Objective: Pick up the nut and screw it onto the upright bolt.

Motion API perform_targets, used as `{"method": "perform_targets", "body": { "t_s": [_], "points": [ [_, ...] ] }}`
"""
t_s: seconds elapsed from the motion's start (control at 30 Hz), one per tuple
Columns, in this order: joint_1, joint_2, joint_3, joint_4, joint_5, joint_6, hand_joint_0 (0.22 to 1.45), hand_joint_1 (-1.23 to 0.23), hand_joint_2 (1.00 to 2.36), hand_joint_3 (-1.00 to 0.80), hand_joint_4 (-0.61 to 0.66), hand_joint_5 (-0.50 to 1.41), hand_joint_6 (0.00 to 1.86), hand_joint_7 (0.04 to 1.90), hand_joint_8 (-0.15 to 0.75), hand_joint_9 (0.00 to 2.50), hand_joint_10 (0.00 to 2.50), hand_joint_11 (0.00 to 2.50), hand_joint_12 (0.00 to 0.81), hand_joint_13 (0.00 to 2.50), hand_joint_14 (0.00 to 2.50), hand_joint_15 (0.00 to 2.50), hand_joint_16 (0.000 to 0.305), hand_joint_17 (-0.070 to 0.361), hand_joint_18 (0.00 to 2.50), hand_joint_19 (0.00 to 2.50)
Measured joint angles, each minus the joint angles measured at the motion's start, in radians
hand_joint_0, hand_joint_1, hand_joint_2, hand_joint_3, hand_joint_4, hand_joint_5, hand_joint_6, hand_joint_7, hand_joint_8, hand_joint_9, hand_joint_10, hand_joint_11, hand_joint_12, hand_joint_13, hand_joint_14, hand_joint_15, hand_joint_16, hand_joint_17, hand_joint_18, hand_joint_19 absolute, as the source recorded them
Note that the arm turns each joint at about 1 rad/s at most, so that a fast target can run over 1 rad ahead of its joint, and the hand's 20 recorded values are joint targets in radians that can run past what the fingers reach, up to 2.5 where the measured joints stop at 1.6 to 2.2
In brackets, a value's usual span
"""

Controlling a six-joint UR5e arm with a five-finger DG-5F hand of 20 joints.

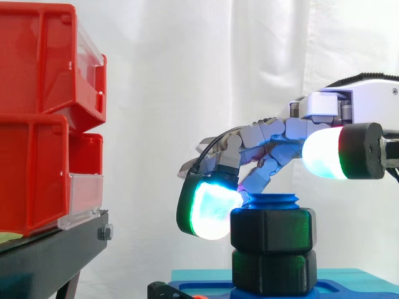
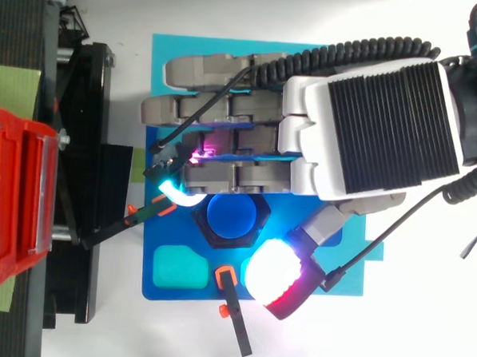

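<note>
Beside nut (image 1: pixel 272 230) on bolt (image 1: pixel 275 200), fingers (image 1: pixel 212 212) touch.

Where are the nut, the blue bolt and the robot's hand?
nut (image 1: pixel 272 230): side view, front face of the upper black hexagon.
bolt (image 2: pixel 232 216): top view, its round blue top.
hand (image 2: pixel 385 122): top view, ribbed black back of the palm.

Side view close, level with the hand (image 1: pixel 277 134) — top view straight down; both share hand and bolt (image 1: pixel 272 200).

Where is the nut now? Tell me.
Side view, lower centre: the nut sits around the blue bolt, above a second black hex, just under the hand.
</note>
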Motion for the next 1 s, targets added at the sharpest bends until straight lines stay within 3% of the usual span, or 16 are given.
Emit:
{"method": "perform_targets", "body": {
  "t_s": [0.27,0.63,0.8,1.0],
  "points": [
    [-0.003,0.0,0.001,0.001,-0.004,-0.002,0.52,-0.12,1.0,-0.5,0.16,0.05,0.5,1.42,0.25,0.9,0.0,0.0,0.257,0.46,0.0,0.0,0.023,0.051,0.01,0.0],
    [-0.009,0.0,0.002,0.001,-0.008,-0.003,0.53,-0.16,1.0,-0.5,0.14,0.06,0.56,1.33,0.248,1.08,0.0,0.0,0.218,0.61,0.0,0.0,0.016,0.037,0.19,0.0],
    [-0.011,0.0,0.002,0.003,-0.008,-0.003,0.53,-0.16,1.0,-0.5,0.16,0.06,0.51,1.4,0.252,1.1,0.0,0.0,0.221,0.61,0.0,0.0,0.016,0.035,0.2,0.0],
    [-0.013,0.0,0.002,0.005,-0.009,-0.003,0.52,-0.14,1.0,-0.5,0.18,0.02,0.5,1.26,0.25,1.05,0.0,0.0,0.244,0.56,0.0,0.0,0.019,0.043,0.14,0.0]
  ]
}}
